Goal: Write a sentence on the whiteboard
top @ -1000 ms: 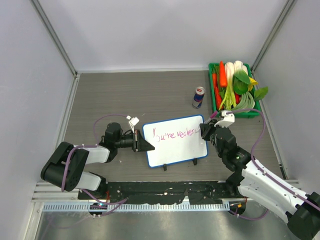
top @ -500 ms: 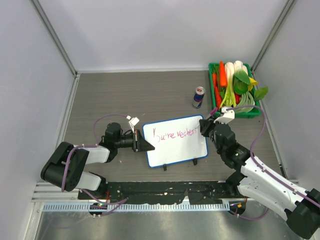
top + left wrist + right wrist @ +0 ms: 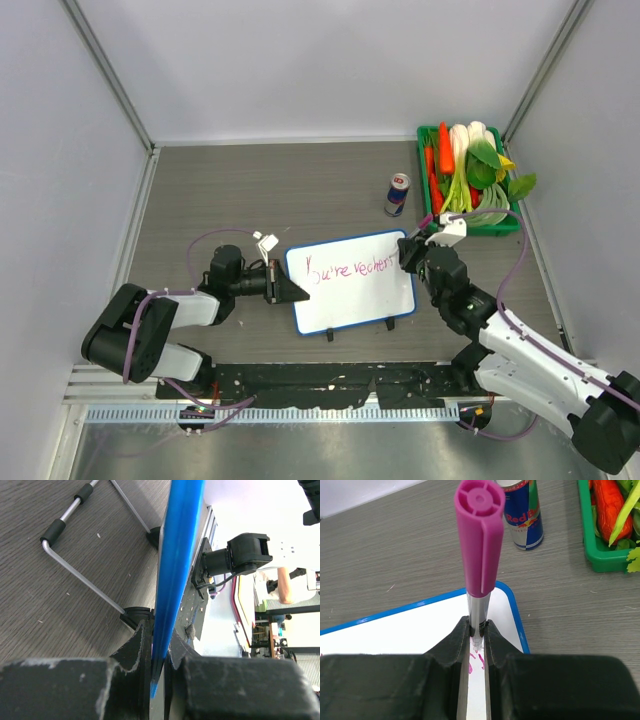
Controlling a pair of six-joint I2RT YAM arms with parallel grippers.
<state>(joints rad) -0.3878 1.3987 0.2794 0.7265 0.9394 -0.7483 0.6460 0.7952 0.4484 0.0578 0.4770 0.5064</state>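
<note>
On the grey wood-grain table (image 3: 250, 190), between white walls (image 3: 300, 70): the left gripper (image 3: 157, 652) clamps the whiteboard (image 3: 355, 300) rim. The right wrist view shows the right gripper (image 3: 476, 635) pinching a purple-capped marker (image 3: 479, 535).

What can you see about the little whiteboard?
The whiteboard is a flat white rectangle with a thin blue rim, rounded corners and two black clips on its near edge. It sits on the grey table. Pink writing slants across its top. The left gripper pinches its left rim in its jaws; the right gripper holds a marker at its right end.
</note>
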